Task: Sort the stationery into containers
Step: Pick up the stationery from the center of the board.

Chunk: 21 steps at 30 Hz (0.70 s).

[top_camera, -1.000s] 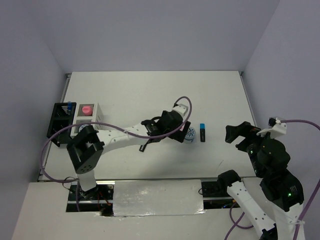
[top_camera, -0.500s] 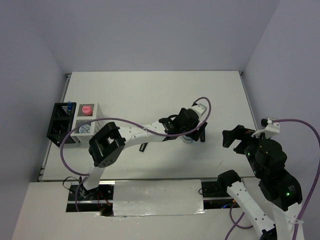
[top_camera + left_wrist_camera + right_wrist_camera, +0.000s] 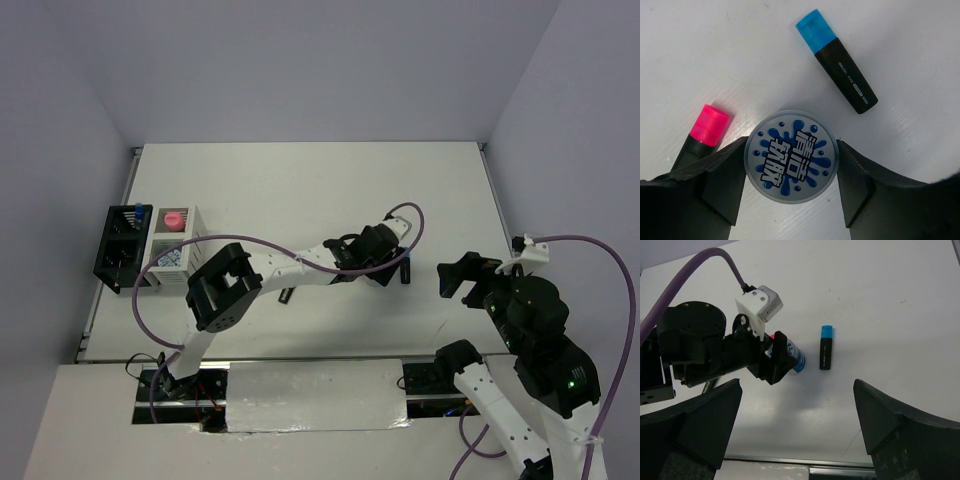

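A round blue-white tin [image 3: 791, 156] stands on the white table between the fingers of my left gripper [image 3: 791, 200]. Both fingers press against its sides. In the top view the left gripper [image 3: 385, 262] covers the tin. It shows beside the left fingers in the right wrist view [image 3: 799, 361]. A blue-capped black highlighter [image 3: 836, 60] lies just right of the tin [image 3: 405, 270] [image 3: 825, 354]. A pink-capped highlighter [image 3: 707, 128] lies on the tin's other side, partly under a finger. My right gripper [image 3: 462, 276] [image 3: 800, 435] is open and empty, right of the blue highlighter.
At the left edge stand a white slotted box [image 3: 190, 240] holding a pink jar [image 3: 174, 218] and a second tin [image 3: 168, 257], and a black compartmented holder [image 3: 118, 248]. A small dark item [image 3: 286, 294] lies by the left arm.
My left gripper moved right over the tin, now hidden under it in the top view. My right gripper shifted slightly left.
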Motion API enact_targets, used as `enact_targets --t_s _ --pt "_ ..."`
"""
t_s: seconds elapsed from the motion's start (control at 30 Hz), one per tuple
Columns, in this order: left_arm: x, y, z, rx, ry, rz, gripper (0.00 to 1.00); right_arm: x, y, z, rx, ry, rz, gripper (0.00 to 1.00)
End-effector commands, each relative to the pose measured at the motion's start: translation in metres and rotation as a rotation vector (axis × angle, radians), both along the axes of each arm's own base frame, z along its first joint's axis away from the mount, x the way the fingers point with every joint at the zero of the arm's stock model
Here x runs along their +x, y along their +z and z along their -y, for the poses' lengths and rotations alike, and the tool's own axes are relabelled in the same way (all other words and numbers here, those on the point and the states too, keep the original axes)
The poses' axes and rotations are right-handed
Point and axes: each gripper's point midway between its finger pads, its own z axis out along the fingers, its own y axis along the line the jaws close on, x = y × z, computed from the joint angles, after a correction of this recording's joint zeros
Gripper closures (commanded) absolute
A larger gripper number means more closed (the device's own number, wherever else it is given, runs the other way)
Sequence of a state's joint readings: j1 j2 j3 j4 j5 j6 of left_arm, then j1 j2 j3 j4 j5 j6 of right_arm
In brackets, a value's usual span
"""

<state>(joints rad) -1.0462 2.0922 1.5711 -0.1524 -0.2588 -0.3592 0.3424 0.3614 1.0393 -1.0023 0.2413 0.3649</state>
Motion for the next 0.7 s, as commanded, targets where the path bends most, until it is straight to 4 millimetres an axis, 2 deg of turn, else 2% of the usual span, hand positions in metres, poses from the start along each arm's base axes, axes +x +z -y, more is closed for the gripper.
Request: enact_targets --t_s 0.0,0.03,0.07,0.17,0.23,0.27,0.33,0.37,0.43,0.47,0.5,0.53,0.57,0.6,0.63,0.67 --pt "0.002 0.013 0.008 -0.032 -0.012 0.033 0.57 0.004 0.009 -0.004 -0.001 0.021 0.044 0.00" --pt "0.002 0.016 0.010 -0.037 -0.019 0.040 0.65 0.005 0.010 -0.004 -0.002 0.024 0.047 0.00" --pt "0.003 0.020 0.011 -0.045 -0.021 0.045 0.82 0.005 0.010 -0.004 0.000 0.025 0.047 0.00" --pt "0.003 0.044 0.013 -0.076 -0.011 0.052 1.00 0.006 0.010 -0.005 -0.005 0.027 0.045 0.00" --pt "0.008 0.075 0.000 -0.093 0.046 0.089 1.00 0.005 0.012 -0.004 -0.008 0.027 0.051 0.00" --pt "0.009 0.105 -0.009 -0.130 0.074 0.125 1.00 0.005 0.014 -0.004 -0.009 0.026 0.056 0.00" --pt "0.021 0.132 -0.038 -0.133 0.178 0.173 1.00 0.004 0.016 -0.004 -0.005 0.027 0.061 0.00" --pt "0.029 0.158 -0.068 -0.135 0.252 0.191 1.00 0.004 0.017 -0.005 -0.003 0.032 0.067 0.00" --pt "0.045 0.182 -0.120 -0.116 0.454 0.225 1.00 0.004 0.016 -0.008 0.003 0.047 0.065 0.00" --pt "0.047 0.205 -0.152 -0.131 0.541 0.245 1.00 0.005 0.015 -0.010 0.006 0.056 0.063 0.00" --pt "0.057 0.211 -0.193 -0.107 0.664 0.254 1.00 0.005 0.015 -0.012 0.013 0.064 0.066 0.00" --pt "0.051 0.204 -0.231 -0.059 0.772 0.219 1.00 0.006 0.011 -0.014 0.017 0.071 0.056 0.00" --pt "0.045 0.221 -0.265 -0.085 0.852 0.228 1.00 0.006 0.010 -0.018 0.027 0.091 0.057 0.00" --pt "0.050 0.211 -0.310 -0.064 0.963 0.200 1.00 0.006 0.010 -0.020 0.034 0.099 0.061 0.00" --pt "0.046 0.206 -0.336 -0.073 1.029 0.169 1.00 0.007 0.008 -0.022 0.040 0.109 0.062 0.00" --pt "0.037 0.218 -0.361 -0.130 1.069 0.178 1.00 0.007 0.007 -0.026 0.047 0.129 0.064 0.00"
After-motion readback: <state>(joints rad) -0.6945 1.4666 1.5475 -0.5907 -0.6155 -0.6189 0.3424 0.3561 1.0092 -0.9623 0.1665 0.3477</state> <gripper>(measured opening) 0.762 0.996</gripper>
